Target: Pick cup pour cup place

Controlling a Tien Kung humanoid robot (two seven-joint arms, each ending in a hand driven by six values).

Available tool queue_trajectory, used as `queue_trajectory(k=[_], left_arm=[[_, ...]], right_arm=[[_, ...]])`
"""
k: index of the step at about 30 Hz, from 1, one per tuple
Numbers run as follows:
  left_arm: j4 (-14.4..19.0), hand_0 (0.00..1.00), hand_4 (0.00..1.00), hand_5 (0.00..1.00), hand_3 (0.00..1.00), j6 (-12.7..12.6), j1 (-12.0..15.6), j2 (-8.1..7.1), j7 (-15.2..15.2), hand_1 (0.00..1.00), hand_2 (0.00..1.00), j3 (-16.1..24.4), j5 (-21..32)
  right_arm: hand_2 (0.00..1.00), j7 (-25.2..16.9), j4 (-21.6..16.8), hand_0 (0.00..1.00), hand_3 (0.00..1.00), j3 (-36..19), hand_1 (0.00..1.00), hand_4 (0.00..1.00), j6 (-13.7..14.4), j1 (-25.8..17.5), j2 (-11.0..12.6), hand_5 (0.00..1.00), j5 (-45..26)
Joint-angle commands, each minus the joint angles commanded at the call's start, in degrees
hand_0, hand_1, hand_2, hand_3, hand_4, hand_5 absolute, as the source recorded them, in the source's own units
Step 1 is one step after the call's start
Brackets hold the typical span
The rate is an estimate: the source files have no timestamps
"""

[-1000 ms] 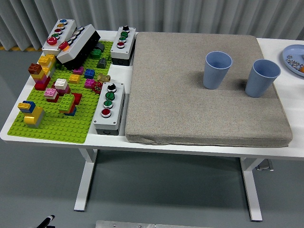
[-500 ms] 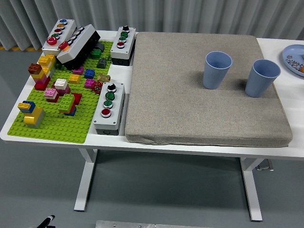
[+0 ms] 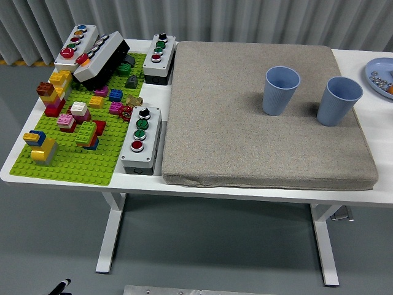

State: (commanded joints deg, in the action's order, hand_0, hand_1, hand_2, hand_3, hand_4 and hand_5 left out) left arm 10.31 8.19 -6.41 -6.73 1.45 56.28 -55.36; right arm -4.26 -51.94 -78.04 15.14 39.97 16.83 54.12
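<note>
I'm seeing neither robot hand in view, so can't tell grip state. Two blue cups, left cup [image 3: 281,90] & right cup [image 3: 338,100], are standing upright, apart, on the mat [image 3: 245,135]. Prob light, thin-walled, squashable; I'm planning a gentle mid-wall hold.

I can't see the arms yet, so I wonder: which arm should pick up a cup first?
Probably the right. Both blue cups, one and the other, stand on the right part of the grey mat, nearer that side.

Two blue cups upright on grey pad: left cup [image 3: 282,90]; right cup [image 3: 339,100]; near, apart.
</note>
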Motion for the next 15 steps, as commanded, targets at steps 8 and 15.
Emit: queue_trajectory(k=[8,15], left_arm=[[0.0,0.883,0.663,0.998,0.796,-0.04,0.07,-0.01,-0.01,0.845,0.889,-0.32,0.21],[0.0,0.883,0.665,0.998,0.797,-0.09,0.12,-0.02,-0.16,0.845,0.889,-1.1,0.78]], right_arm=[[0.785,0.04,0.01,0.863,0.81,0.05,0.802,0.811,0.02,-0.08,-0.11,0.998,0.09],[0.785,0.07,0.0,0.863,0.809,0.63,0.802,0.81,0.04,-0.16,-0.23,0.998,-0.06]])
